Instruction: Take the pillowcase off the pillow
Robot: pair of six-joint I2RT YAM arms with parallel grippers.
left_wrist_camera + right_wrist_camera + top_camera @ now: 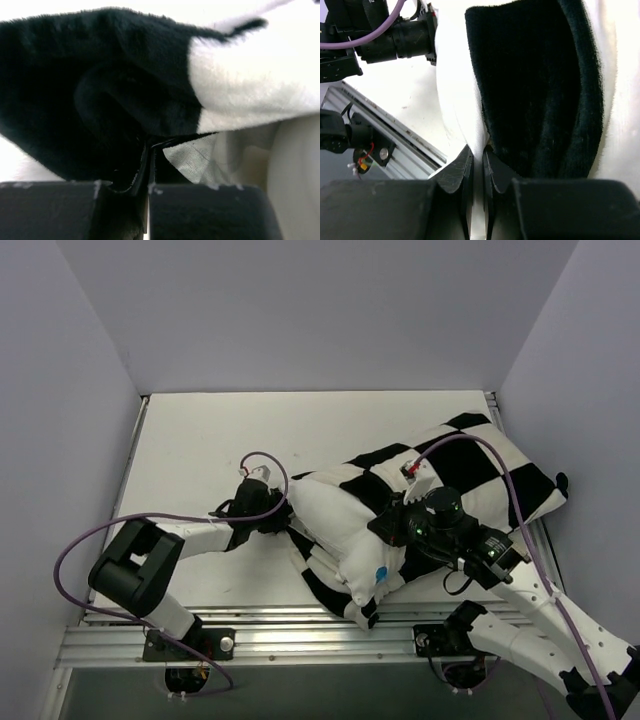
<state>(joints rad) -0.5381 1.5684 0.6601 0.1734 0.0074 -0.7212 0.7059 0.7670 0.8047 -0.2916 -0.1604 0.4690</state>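
Observation:
The white pillow, with a blue mark near its front end, sticks out of the black and white checkered pillowcase, which still covers its far right part. My left gripper is shut on the black edge of the pillowcase, with the white lining showing beside the jaws. My right gripper is shut on a fold of the pillow's white cloth, next to a black square of the pillowcase. The right gripper's fingertips pinch that fold.
An aluminium rail runs along the table's near edge. Grey walls close in the white table on the left, back and right. Purple cables loop over both arms. My left arm shows in the right wrist view.

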